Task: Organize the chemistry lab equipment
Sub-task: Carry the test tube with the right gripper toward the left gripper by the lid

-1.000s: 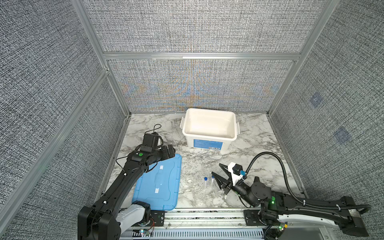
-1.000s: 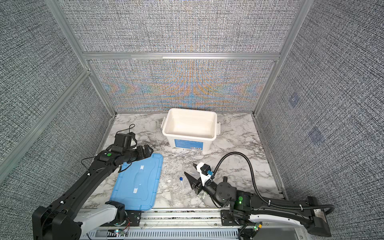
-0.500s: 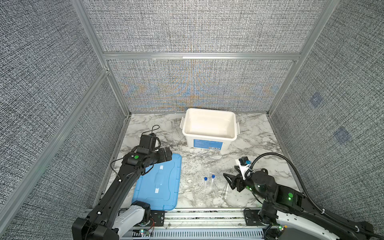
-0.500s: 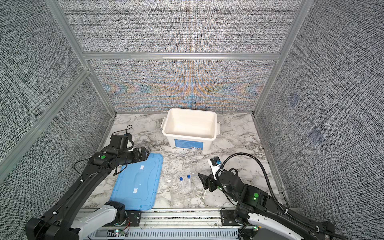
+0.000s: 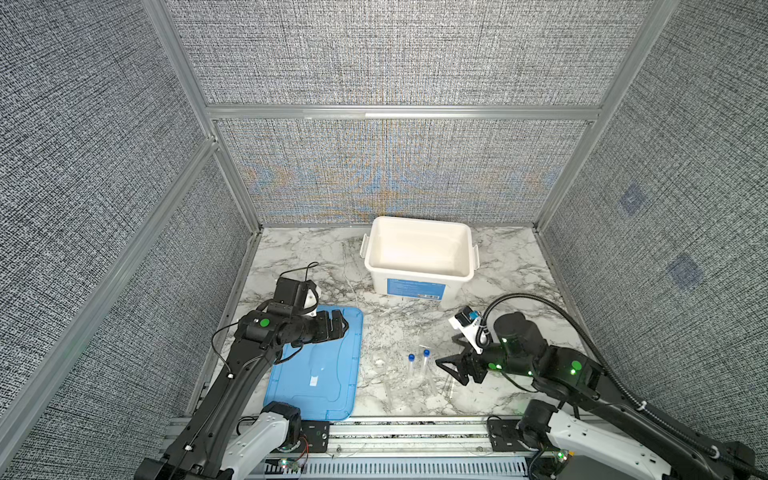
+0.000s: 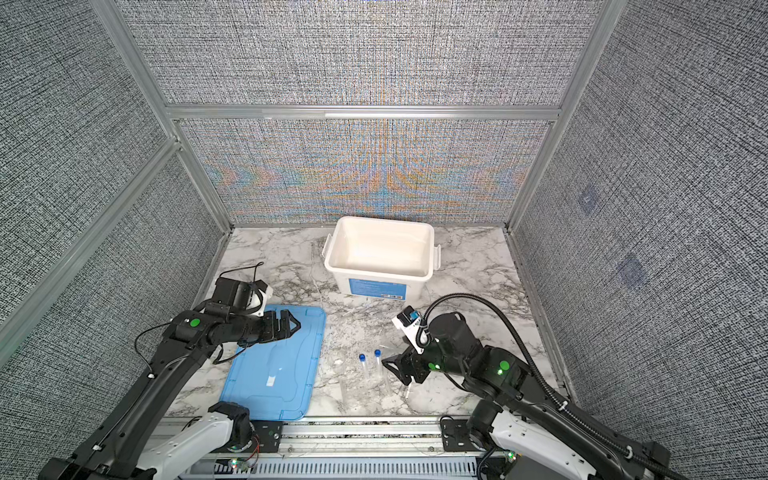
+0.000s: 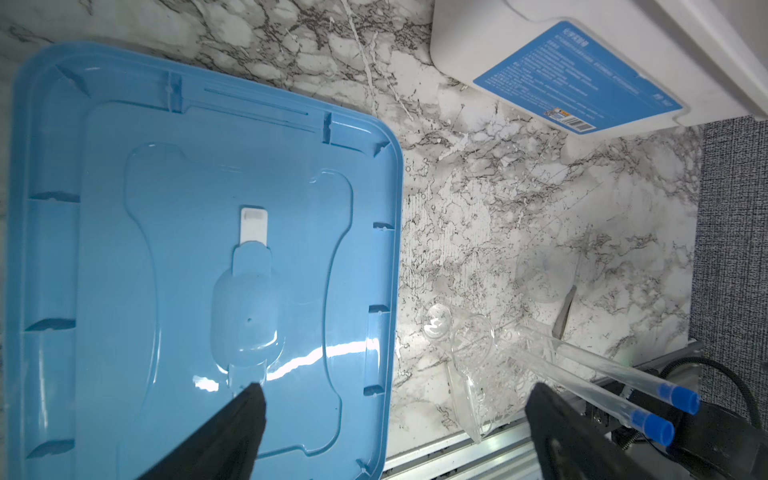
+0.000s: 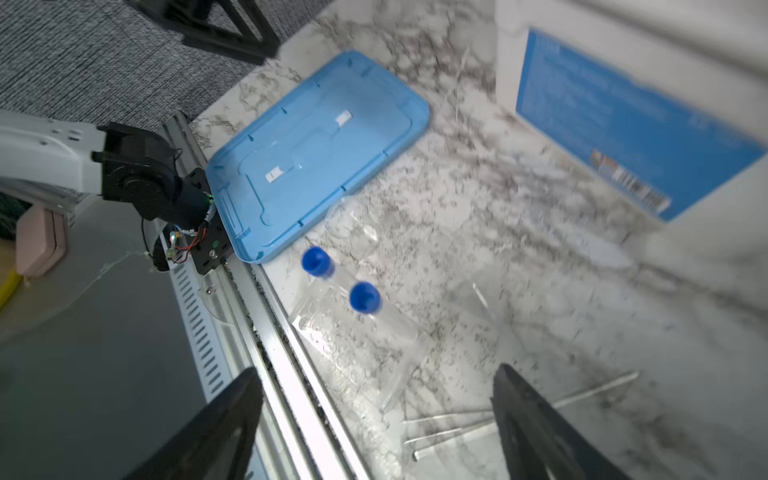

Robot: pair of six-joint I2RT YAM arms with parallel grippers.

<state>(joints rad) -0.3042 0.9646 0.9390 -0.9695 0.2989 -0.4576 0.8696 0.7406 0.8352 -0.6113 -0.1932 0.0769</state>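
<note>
Covering the floor of the cell in both top views is a white, grey-veined marble surface (image 5: 299, 257), boxed in by grey woven wall panels (image 5: 395, 62) on an aluminium frame (image 5: 399, 113). A white tub (image 5: 415, 272) stands at 12 o'clock, its blue label (image 5: 415, 288) too small to read. A blue lid (image 5: 328, 386) lies flat at 8 o'clock. Two clear tubes with blue caps (image 5: 425, 363) lie side by side at 6 o'clock, near the front rail (image 5: 415, 432). The left pincer (image 5: 344, 326) hangs over the lid's far end, jaws spread and empty. The right pincer (image 5: 449, 359), at 3 o'clock of the tubes, is likewise spread wide and holds nothing.

The left wrist view shows the label as fine white print with a barcode (image 7: 577, 124), none of it legible. Small clear pieces (image 7: 473, 345) lie between the lid and the tubes.

The right wrist view is blurred. The tubes seem to lie partly over a clear tray with round wells (image 8: 353, 345), and thin clear rods (image 8: 457, 432) rest beside it on the marble.
</note>
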